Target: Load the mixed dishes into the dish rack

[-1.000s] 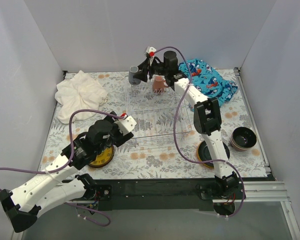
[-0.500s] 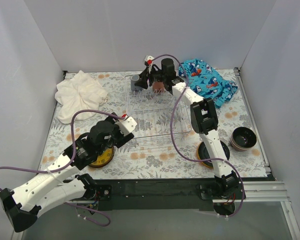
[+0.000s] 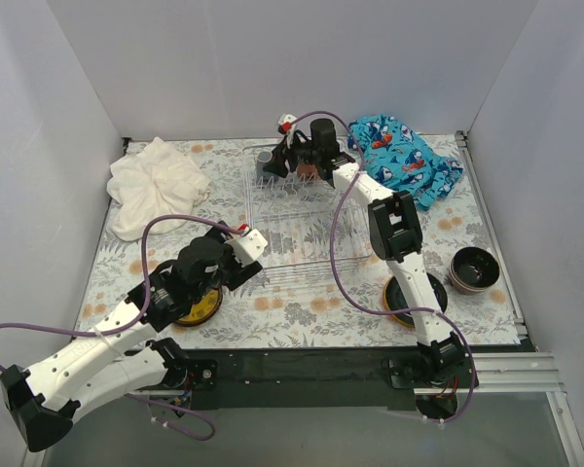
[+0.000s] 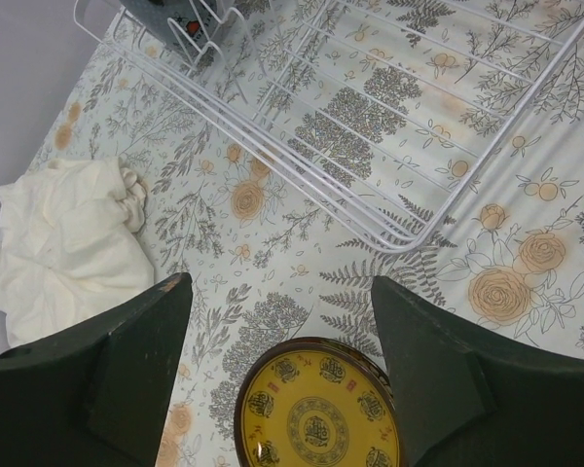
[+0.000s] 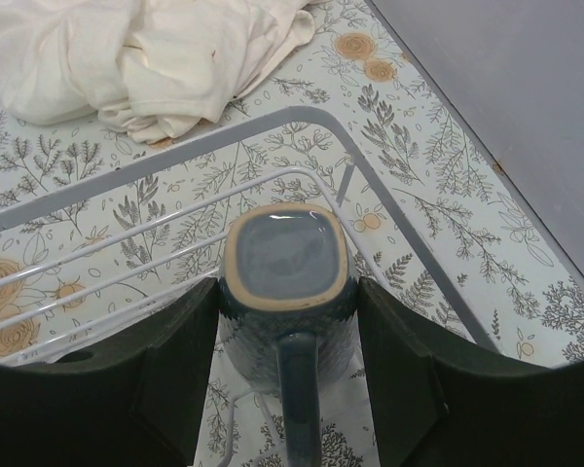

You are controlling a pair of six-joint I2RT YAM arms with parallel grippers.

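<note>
- R gripper [image 5: 287, 292]: jaws part-open, about one mug-width apart, and clamped on a blue-grey mug [image 5: 287, 258]. One finger pressed each side of the mug body.
- The mug showed its squarish, beige-rimmed base to the wrist cam, w/ the handle pointing back toward the wrist.
- The mug sat at the far-left corner of the dish rack [image 5: 302, 122], inside the curved rim wire. Couldn't tell whether it touched the rack floor.
- Top view: R arm was stretched far across the table, gripper over the rack's far edge.
- L gripper [image 4: 280, 285]: jaws wide open, nothing between the fingers [image 4: 136, 370] and no contact w/ anything.
- It hung above the floral table cover [image 4: 302, 175], just off the rack's near-left corner.
- A yellow patterned plate [image 4: 316, 418] lay flat on the cover below the L gripper, near the rack but not touching it and not in it.
- The rack's middle part was bare wire in both the top and L wrist views.
- White towel [image 3: 156, 180] was bunched at the far-left of the table, near the rack's far-left corner.
- Blue shark-print cloth [image 3: 404, 156] lay at the far right, beyond the rack.
- Dark bowl [image 3: 474, 268] stood upright on the cover at the near right, well apart from the rack.
- A dark round dish w/ orange rim [image 3: 393, 297] lay by the R arm's lower link, partly hidden by it.
</note>
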